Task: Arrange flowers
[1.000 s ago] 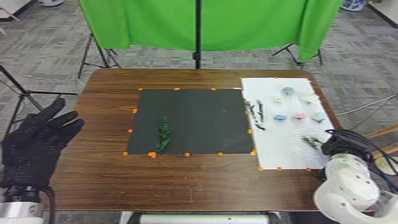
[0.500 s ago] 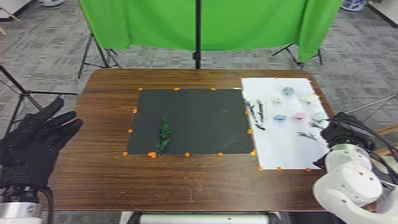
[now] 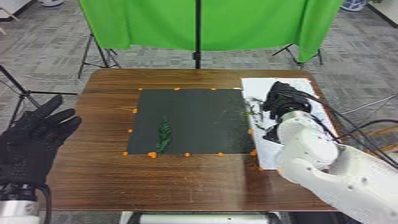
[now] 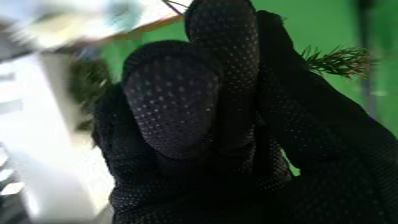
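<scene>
My right hand (image 3: 286, 102) is over the white sheet (image 3: 286, 81), covering most of the small flowers there. In the right wrist view the same hand (image 4: 178, 105) has its fingers bent together, with a needle-like green sprig (image 4: 342, 62) sticking out beside them, pinched in the hand. A blurred green clump (image 4: 89, 85) shows on the hand's other side. One dark green leafy stem (image 3: 164, 135) lies upright on the left part of the black mat (image 3: 200, 117). Beyond the table's left edge, my left hand (image 3: 35, 135) is held open.
Thin dark stems (image 3: 258, 112) lie on the sheet's left side. Orange marks edge the mat and the sheet. The brown table (image 3: 178, 185) extends in front of the mat. Behind it hang a green cloth (image 3: 151, 25) and a dark upright pole (image 3: 197, 35).
My right hand has moved from the sheet's right edge leftward and away from me, over the flowers; the sprig has left its spot near that edge. The left hand has barely shifted.
</scene>
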